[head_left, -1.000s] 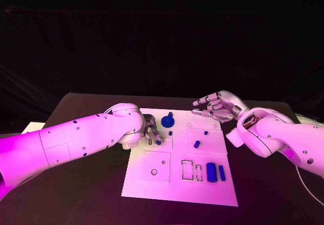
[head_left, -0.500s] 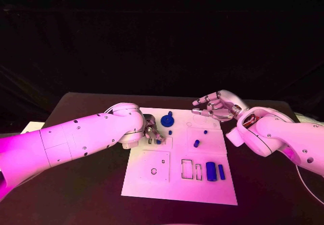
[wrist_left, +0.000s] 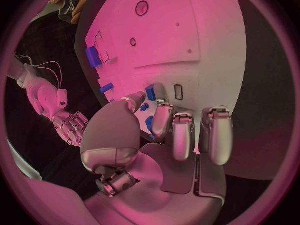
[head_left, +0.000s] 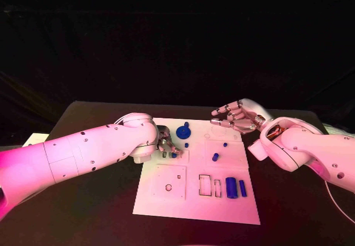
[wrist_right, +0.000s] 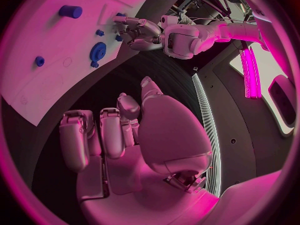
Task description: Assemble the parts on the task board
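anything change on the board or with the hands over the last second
Nothing visibly moved. The left hand stays low over the task board with its fingers at a small blue part, and the right hand still hovers off the board's far right corner, holding nothing. The blue parts lie where they were.

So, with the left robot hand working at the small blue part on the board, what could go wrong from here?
1. The left robot hand seems to pinch a small blue part at the fingertips only; it could slip or tilt.
2. Other blue parts lie very close beside the fingers, so they may be knocked.
3. The right robot hand hovers open above the board, whose far edge it could bump if lowered.
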